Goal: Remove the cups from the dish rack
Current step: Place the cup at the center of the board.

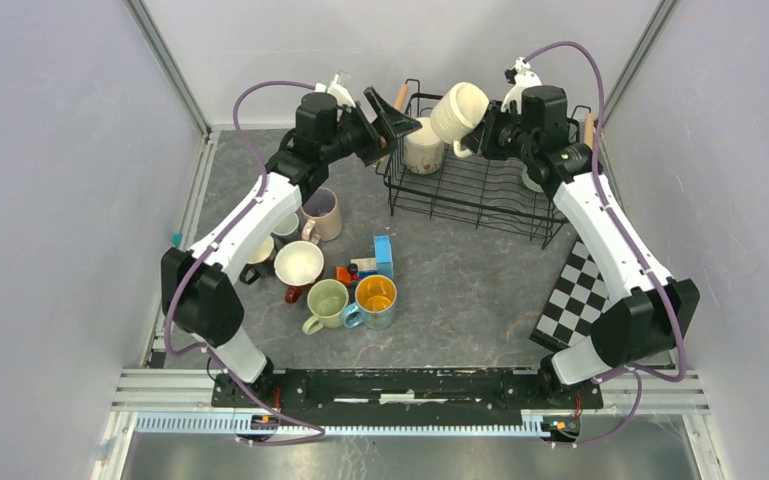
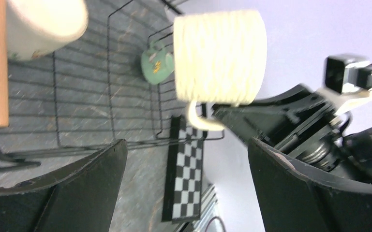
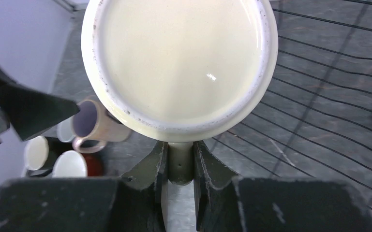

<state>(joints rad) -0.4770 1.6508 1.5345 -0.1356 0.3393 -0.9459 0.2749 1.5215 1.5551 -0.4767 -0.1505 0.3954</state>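
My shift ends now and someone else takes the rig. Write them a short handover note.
Left gripper: open, empty, at the dish rack's left end, facing the lifted mug.
Right gripper: shut on the cream mug's handle, holding it above the rack.
Done: several unloaded mugs stand grouped on the left of the table.
Left: set the cream mug down, then take out the pale mug and the green mug in the rack.

Rack (image 1: 465, 213) far centre-right on tabletop (image 1: 460, 290). Corner mug (image 1: 423, 150) inside rack, far-left. End mug (image 2: 157, 62) by rack's right end. Held mug (image 1: 458, 112) above rack, handle in right claw (image 3: 180, 154). Left claw (image 1: 385, 130) just left of rack. Mug cluster (image 1: 320, 275) near-left, blocks (image 1: 372, 262) right of it. Mat (image 1: 572, 295) near-right.
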